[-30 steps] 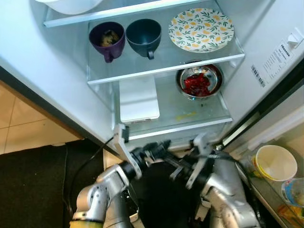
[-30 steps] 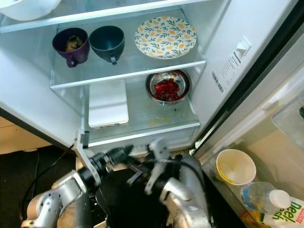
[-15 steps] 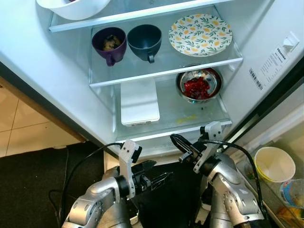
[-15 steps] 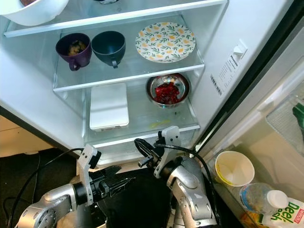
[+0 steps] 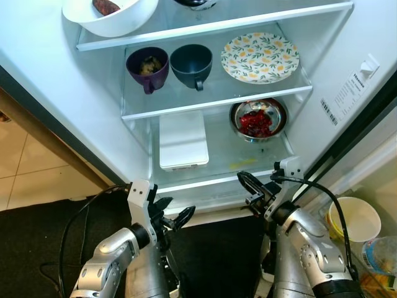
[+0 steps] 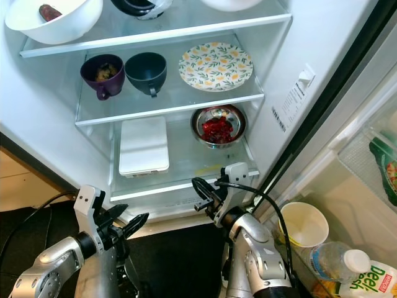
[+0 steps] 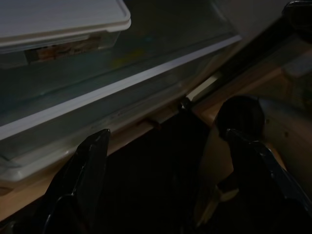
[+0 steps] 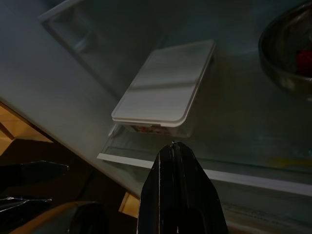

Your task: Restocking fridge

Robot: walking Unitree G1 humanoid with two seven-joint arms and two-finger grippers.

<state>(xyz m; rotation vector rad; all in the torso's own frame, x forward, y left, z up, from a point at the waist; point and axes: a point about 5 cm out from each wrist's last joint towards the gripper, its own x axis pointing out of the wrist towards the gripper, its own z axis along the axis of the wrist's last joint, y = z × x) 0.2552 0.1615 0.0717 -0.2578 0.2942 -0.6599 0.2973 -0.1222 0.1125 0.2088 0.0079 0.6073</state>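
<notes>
- The fridge [image 5: 347, 56] stands open in front of the robot, and both arms are low before its bottom shelf.
- The left gripper [image 5: 170, 217] hangs below the shelf edge; its fingers are spread apart and hold nothing.
- The right gripper [image 5: 251, 186] is just before the shelf lip; in the right wrist view its fingers are pressed together, with nothing between them.
- On the bottom shelf a white-lidded box [image 5: 183, 139] lies flat on the left side, and a steel bowl [image 5: 258, 120] with red food stands on the right side, apart from the box.
- One shelf higher stand a purple mug [image 5: 147, 67], a dark mug [image 5: 191, 64] just beside it, and a flowered plate [image 5: 260, 57].
- A white bowl [image 5: 111, 13] sits on the top shelf.
- In the door rack to the right there is a paper cup [image 5: 354, 218].
- Which thing is handled next I cannot tell; the box is the nearest candidate.
- I judge the box to be stiff and moderately light, but its smooth lid looks slippery. It is better to grip it across the short front edge, at the lid rim, than on the flat top.
- The steel bowl is open and its rim is thin, so it would need a level carry or the food may spill.
- The glass shelves are fragile, so a low and slow approach is needed.
</notes>
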